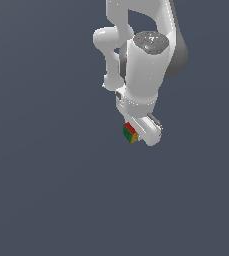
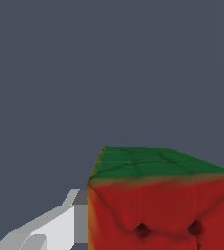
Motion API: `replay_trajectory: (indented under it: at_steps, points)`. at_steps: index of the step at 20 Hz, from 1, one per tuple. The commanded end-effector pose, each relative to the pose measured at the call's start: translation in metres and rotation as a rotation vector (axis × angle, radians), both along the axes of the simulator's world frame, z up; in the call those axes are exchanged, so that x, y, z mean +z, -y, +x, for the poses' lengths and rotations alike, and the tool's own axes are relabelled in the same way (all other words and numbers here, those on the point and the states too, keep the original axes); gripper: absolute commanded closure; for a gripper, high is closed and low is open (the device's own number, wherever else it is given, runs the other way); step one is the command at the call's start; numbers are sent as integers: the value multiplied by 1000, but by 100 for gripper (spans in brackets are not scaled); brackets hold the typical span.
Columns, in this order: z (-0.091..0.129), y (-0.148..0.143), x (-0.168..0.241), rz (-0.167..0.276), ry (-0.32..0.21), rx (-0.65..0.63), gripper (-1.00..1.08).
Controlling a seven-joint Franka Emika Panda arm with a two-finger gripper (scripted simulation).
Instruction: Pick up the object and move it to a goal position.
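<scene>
The cube (image 1: pixel 130 133) sits at the tip of my gripper (image 1: pixel 136 135), touching my finger (image 2: pixel 59 224) on one side. In the exterior view it lies on that view's left of the fingertip, below my wrist.

Exterior view high above the arm (image 1: pixel 141 65); wrist view close on the shared cube (image 2: pixel 157 200).

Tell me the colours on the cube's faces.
Red with dark dots, and green, clearest in the wrist view; cube.
</scene>
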State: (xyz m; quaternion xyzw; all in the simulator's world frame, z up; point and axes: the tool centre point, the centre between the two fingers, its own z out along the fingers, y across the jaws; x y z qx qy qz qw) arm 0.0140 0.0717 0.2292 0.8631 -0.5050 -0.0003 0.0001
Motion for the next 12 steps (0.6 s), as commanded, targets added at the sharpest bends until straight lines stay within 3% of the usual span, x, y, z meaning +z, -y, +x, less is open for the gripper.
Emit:
replay_trajectory:
  at_steps: [1, 12]
  points:
    - [-1, 1, 21, 0, 0, 0, 108]
    - [0, 2, 56, -1, 1, 1, 108]
